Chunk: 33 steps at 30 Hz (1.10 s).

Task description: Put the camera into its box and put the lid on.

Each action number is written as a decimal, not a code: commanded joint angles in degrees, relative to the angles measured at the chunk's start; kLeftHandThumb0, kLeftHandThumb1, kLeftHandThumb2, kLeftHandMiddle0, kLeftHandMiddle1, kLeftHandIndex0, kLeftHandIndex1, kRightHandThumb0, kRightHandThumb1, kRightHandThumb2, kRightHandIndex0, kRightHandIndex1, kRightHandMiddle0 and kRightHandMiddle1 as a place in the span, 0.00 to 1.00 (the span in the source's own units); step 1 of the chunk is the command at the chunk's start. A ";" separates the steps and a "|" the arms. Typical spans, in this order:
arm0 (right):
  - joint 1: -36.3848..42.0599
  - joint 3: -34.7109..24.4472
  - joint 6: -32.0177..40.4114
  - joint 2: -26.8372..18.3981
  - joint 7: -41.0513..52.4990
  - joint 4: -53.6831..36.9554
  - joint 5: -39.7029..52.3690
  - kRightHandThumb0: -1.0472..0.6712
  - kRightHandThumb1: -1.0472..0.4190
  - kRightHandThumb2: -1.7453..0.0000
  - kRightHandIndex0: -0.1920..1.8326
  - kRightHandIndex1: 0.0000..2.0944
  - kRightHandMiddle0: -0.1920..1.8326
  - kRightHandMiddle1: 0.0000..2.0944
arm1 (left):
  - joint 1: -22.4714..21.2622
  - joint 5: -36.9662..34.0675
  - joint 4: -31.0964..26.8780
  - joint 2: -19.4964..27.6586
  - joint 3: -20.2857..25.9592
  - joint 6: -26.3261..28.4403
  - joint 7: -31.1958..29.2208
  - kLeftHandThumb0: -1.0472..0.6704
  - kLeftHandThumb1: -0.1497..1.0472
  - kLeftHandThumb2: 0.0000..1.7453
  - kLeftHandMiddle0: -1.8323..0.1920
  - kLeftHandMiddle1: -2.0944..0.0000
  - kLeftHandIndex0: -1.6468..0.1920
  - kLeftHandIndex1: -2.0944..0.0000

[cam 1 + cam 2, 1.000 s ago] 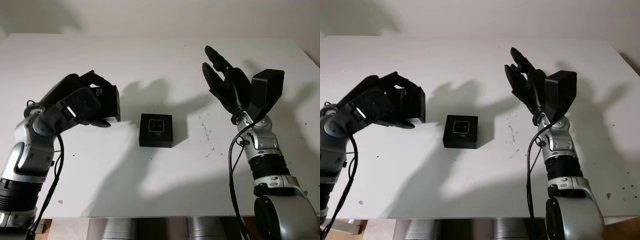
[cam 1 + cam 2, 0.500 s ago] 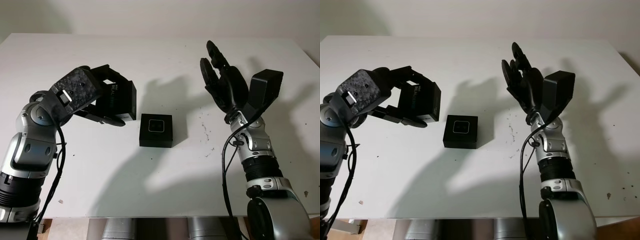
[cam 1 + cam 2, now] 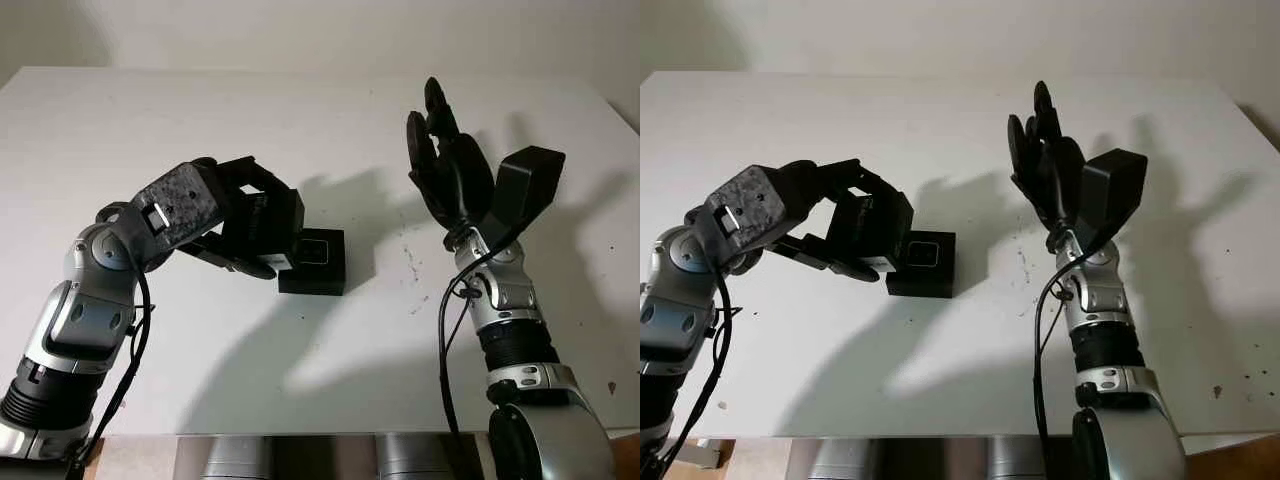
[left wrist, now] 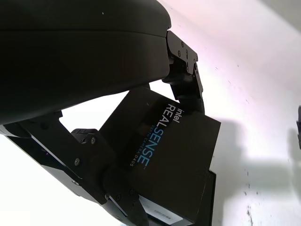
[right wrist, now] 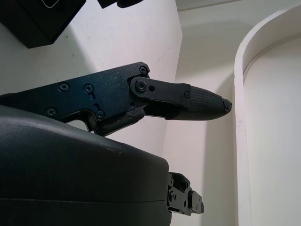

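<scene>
At centre left I have the left hand (image 3: 215, 215) pinching the lid (image 3: 262, 228) by its sides, tilted over the box's near-left edge so it can drop square. The box (image 3: 318, 262), camera (image 3: 314, 251) seated inside, sits mid-frame on the bench (image 3: 330, 120). At right, my right hand (image 3: 447, 170) hangs open, raised well clear so it stays out of the way.

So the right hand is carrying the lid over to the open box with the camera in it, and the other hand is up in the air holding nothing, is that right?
Not quite: the hands are swapped. In the left eye view the left hand carries the lid to the open box with the camera in it, and the right hand is raised, holding nothing.
</scene>
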 commanded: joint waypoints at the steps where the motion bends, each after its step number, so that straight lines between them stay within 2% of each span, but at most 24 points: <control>1: 0.32 -0.22 -0.72 0.27 -0.08 -1.22 0.08 0.18 0.00 0.68 0.00 0.00 0.00 0.00 | 0.39 0.22 -0.63 0.21 -0.84 -1.09 -0.22 0.55 0.90 0.03 0.65 0.21 0.71 0.26; 8: 0.37 -0.35 -1.09 0.71 0.05 -1.12 0.41 0.18 0.00 0.69 0.00 0.00 0.00 0.00 | -0.47 1.16 1.05 -0.04 -2.27 -2.40 0.28 0.55 0.90 0.03 0.66 0.24 0.71 0.25; 18: 0.67 -0.16 -1.58 1.16 -0.37 -1.03 0.07 0.21 0.00 0.69 0.00 0.00 0.00 0.00 | -2.99 5.93 4.41 -3.65 -5.56 -1.70 4.46 0.56 0.92 0.03 0.68 0.31 0.74 0.30; 22: 0.82 -0.04 -1.11 1.35 -0.99 -1.33 -0.06 0.21 0.00 0.69 0.00 0.00 0.00 0.00 | -4.31 5.29 6.80 -5.73 -5.18 -1.26 4.92 0.56 0.91 0.03 0.69 0.27 0.74 0.26; 33: 1.13 0.09 -1.89 1.80 -1.35 -0.99 -0.19 0.21 0.00 0.69 0.00 0.00 0.00 0.00 | -7.13 3.50 8.26 -8.11 -5.28 5.72 3.23 0.54 0.91 0.03 0.65 0.29 0.73 0.29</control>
